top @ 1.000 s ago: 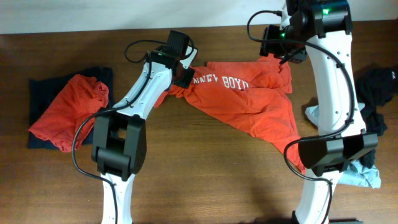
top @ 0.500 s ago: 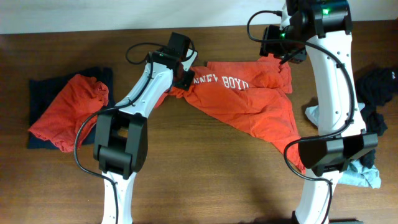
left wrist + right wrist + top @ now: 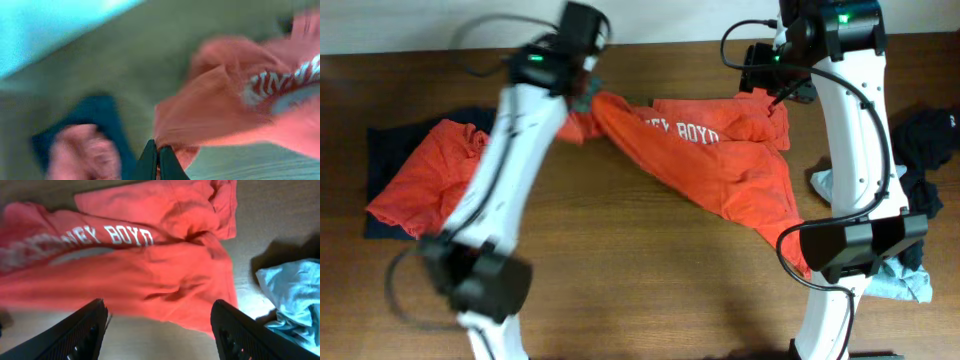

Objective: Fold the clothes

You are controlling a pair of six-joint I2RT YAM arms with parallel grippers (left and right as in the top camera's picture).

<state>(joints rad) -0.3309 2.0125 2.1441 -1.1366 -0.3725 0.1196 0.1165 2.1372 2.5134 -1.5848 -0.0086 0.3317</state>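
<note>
My left claw (image 3: pixel 158 161) is clamped on an edge of the shirt (image 3: pixel 720 160), lifting it. My right claw (image 3: pixel 159 305) hangs open over the shirt's other end. The shirt sprawls on the bench (image 3: pixel 650 285) between a pile (image 3: pixel 430 180) and a heap (image 3: pixel 920 150).

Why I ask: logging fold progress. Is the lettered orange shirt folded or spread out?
Not folded: the lettered orange shirt lies rumpled and stretched across the table, one end pinched by the left gripper, jaws shut.

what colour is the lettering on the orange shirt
White lettering on the shirt, best seen in the right wrist view.
</note>
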